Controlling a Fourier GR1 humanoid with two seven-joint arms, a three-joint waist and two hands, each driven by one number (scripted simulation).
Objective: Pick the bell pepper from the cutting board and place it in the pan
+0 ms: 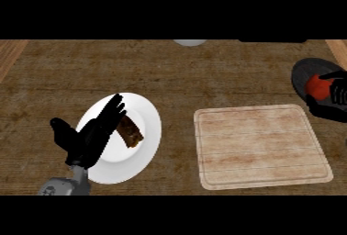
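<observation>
Brown tabletop [169, 78] holds a board [261, 147]. At the far right, the right hand [337, 94] curls its fingers round the pepper [316, 84] over the pan [303, 69]. The left hand [92, 133] lies open over a plate [146, 137].

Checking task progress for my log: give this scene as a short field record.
bell pepper: red, off the board, within the pan's outline
right hand: curled round the pepper
pan: dark, at the view's right edge
cutting board: nothing on it
left hand: open, over the plate
plate: white, holds a brown food piece
</observation>
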